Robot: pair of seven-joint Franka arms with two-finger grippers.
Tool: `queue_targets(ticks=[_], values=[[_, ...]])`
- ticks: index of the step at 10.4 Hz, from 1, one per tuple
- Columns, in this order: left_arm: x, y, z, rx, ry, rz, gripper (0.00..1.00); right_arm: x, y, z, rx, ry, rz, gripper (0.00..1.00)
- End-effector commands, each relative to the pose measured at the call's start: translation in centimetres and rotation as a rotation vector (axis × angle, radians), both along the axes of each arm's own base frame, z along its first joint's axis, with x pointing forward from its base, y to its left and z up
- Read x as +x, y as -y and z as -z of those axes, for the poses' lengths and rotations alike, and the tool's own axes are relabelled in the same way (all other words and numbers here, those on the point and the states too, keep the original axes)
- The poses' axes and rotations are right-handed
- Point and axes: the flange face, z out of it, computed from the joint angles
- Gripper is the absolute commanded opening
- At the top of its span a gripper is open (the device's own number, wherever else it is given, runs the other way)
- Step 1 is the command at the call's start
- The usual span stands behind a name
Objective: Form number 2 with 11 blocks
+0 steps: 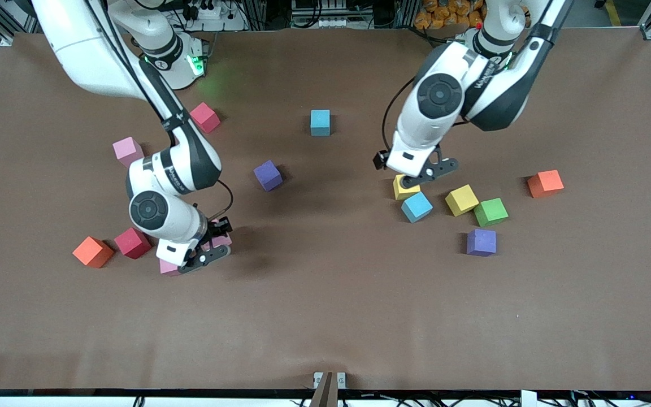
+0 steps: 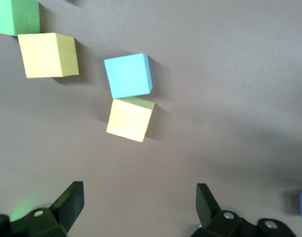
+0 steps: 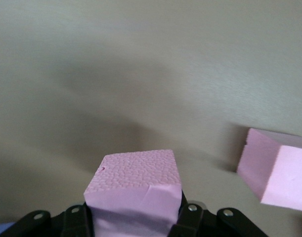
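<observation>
The blocks lie scattered and no number 2 shows among them. My right gripper [image 1: 207, 256] [image 3: 136, 217] is shut on a pink block [image 3: 136, 190], low over the table beside a red block [image 1: 132, 242] and an orange block [image 1: 93, 251]. A second pink block [image 3: 277, 168] [image 1: 168, 267] sits close beside it. My left gripper [image 1: 424, 176] [image 2: 138, 207] hangs open and holds nothing. It is over a yellow block [image 1: 402, 186] [image 2: 129, 119] that touches a light blue block [image 1: 416, 206] [image 2: 128, 75].
A yellow [image 1: 461, 199], green [image 1: 490, 212], purple [image 1: 481, 242] and orange [image 1: 545, 183] block cluster toward the left arm's end. A purple [image 1: 268, 174] and a light blue [image 1: 320, 122] block sit mid-table. A pink [image 1: 127, 151] and a red [image 1: 205, 117] block lie near the right arm's base.
</observation>
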Motion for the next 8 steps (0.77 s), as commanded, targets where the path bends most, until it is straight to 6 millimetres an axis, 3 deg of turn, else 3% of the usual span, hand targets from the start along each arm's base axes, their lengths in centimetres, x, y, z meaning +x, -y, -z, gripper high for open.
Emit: queue_targets(ticks=[1,3,5,6,8], values=[[0.5,-1.4,-0.2,0.002,0.002,0.019,1.0,-2.6,-4.8,-4.1,0.01,0.036,-0.093,0.18],[2.0,-3.1,0.5,-0.006,-0.004,-0.016,1.0,-5.6,-9.1,-6.3,0.016,0.058,-0.199,0.19],[2.5,-4.0,2.2,0.01,-0.024,-0.012,1.0,-8.9,-13.6,-6.9,0.007,0.039,-0.287,0.2],[3.5,-5.6,2.8,-0.01,-0.012,-0.034,1.0,-11.2,-16.0,-7.4,-0.003,0.023,-0.34,0.2],[3.1,-5.0,4.1,-0.01,-0.03,-0.022,1.0,-16.3,-20.9,-7.7,-0.032,-0.023,-0.449,0.22]])
